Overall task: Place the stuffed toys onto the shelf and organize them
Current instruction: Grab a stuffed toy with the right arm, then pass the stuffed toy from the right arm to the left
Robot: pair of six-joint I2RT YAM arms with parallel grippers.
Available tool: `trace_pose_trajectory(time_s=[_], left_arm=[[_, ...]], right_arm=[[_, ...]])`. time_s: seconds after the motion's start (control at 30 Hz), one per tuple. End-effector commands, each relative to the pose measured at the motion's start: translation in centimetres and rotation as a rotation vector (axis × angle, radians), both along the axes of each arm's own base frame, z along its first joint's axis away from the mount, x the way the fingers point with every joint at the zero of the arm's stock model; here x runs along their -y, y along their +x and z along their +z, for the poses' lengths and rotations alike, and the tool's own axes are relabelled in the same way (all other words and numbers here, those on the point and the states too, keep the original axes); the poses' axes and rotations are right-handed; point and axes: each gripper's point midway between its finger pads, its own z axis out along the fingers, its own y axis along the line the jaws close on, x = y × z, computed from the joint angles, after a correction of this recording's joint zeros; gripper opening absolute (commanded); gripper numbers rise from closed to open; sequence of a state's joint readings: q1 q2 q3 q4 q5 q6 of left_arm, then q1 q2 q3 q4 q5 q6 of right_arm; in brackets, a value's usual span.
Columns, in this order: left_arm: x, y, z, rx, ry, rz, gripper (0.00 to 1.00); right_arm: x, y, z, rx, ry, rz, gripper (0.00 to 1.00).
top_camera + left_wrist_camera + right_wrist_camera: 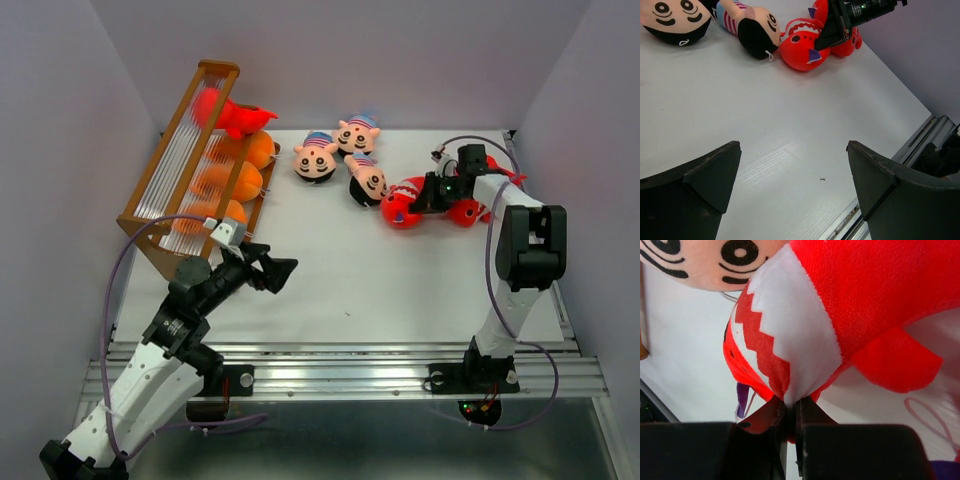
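Observation:
The shelf point(172, 170) leans at the table's far left, with a red toy point(238, 117) at its top and three orange toys point(243, 180) on its tiers. Three doll heads with striped caps point(316, 160) lie in the far middle. My right gripper point(421, 196) is shut on the white-and-red fabric of a red toy point(400, 212) on the table, seen close up in the right wrist view point(840, 300), where the gripper point(791, 407) pinches it. A second red toy point(466, 212) lies beside it. My left gripper point(280, 272) is open and empty over bare table point(792, 150).
The left wrist view shows two doll heads point(675, 17), the red toy point(800, 50) and the right gripper point(840, 27) ahead. A metal rail point(340, 372) runs along the near table edge. Purple-grey walls close in the sides and back.

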State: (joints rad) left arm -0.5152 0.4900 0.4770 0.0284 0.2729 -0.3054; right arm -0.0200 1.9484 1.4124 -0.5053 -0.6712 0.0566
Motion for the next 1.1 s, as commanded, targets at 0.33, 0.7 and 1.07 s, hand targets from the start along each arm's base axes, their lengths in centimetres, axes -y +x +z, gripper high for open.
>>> trace_pose_trajectory(time_s=[0.33, 0.7, 1.07], left_arm=[[2.9, -1.0, 1.4, -0.014, -0.152, -0.135, 0.96], [9.3, -2.4, 2.0, -0.115, -0.284, -0.254, 0.95], [18.2, -3.6, -0.2, -0.237, -0.317, -0.349, 0.96]], right_arm=[[-2.3, -11.8, 9.4, 0.362, 0.046, 0.548, 0.01], [-4.1, -20.0, 8.9, 0.468, 0.102, 0.760, 0.01], [-5.0, -22.2, 7.5, 0.486, 0.071, 0.740, 0.01]])
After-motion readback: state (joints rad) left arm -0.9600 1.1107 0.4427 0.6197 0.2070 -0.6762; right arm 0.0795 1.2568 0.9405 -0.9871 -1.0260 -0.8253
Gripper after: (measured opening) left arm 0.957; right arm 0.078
